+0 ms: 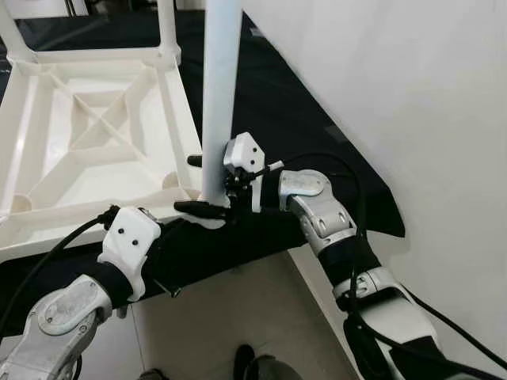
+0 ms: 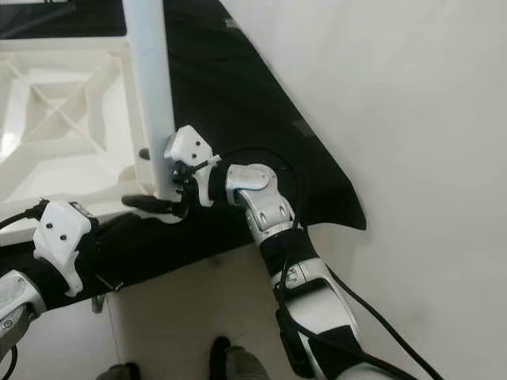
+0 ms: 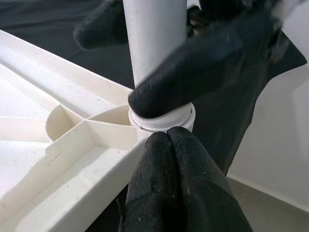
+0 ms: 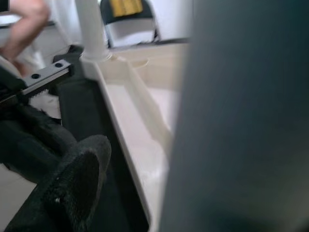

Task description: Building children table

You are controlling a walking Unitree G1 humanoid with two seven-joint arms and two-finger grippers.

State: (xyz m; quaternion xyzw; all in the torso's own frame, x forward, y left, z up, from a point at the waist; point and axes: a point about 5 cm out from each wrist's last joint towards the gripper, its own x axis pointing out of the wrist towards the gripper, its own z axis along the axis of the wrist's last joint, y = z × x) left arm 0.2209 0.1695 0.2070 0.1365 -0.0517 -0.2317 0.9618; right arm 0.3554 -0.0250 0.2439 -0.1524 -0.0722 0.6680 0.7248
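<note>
A white plastic table (image 1: pixel 95 134) lies upside down on a black cloth. A white leg (image 1: pixel 219 87) stands upright in its near right corner socket (image 3: pixel 161 121). My right gripper (image 1: pixel 207 184) is open around this leg just above the socket, one finger behind it and one finger (image 3: pixel 193 72) in front. The left gripper (image 3: pixel 169 140) is shut with its two fingers pressed together, tips against the table's corner just under the socket. In the right wrist view the leg (image 4: pixel 241 121) is a close blur beside one black finger (image 4: pixel 72 188).
Two more legs (image 1: pixel 166 24) stand in the far corners. A white wall (image 1: pixel 396 95) runs close on the right, along the black cloth (image 1: pixel 277 103). Tiled floor (image 1: pixel 238 317) lies in front. A person's arm (image 4: pixel 29 19) shows beyond the table.
</note>
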